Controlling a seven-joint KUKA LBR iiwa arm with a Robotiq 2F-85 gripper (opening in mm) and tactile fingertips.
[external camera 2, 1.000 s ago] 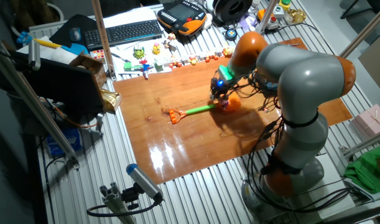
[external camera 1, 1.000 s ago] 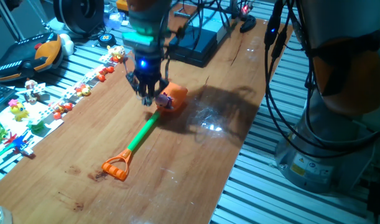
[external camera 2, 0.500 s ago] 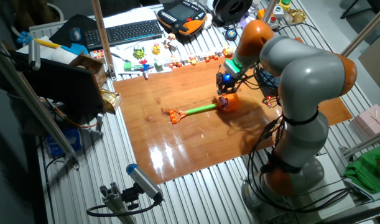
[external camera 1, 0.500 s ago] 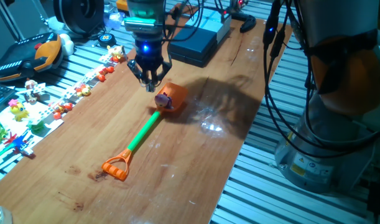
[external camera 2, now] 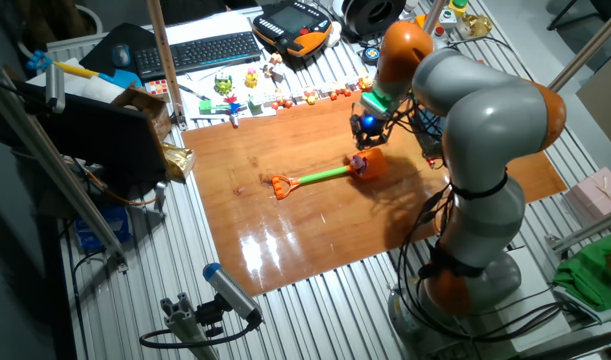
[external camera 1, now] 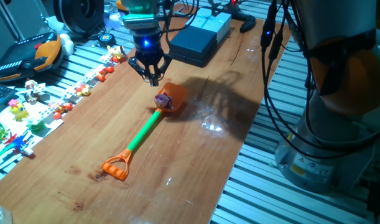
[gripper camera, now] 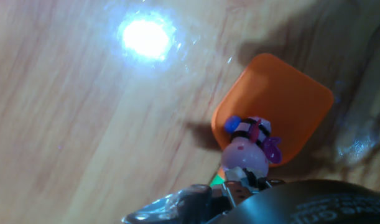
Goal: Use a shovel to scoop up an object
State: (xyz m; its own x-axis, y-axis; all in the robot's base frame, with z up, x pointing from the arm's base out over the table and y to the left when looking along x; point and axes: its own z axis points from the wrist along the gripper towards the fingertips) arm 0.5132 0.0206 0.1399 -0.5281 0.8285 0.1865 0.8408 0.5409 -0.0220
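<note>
Shovels: one (external camera 1: 144,132), on the wooden table (external camera 1: 196,155), near its middle
Figurines on the blade: one (external camera 1: 162,99), pink-purple head
Grippers: one (external camera 1: 151,73), above the table's far half
Keyboards: one (external camera 2: 211,50), beyond the table's left edge
Dark boxes: one (external camera 1: 193,41), at the table's far edge
Small red-and-yellow toys: a row (external camera 1: 84,89) along the table's left edge, too small to count

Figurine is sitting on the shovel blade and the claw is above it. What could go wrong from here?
1. The figurine sits at the shaft end of the blade, near its edge; tilting the shovel might tip it onto the table.
2. The claw hangs right above the figurine; descending there could knock it off.
3. The thin green shaft lies flat on the wood, so a grasp may slip or twist.
</note>
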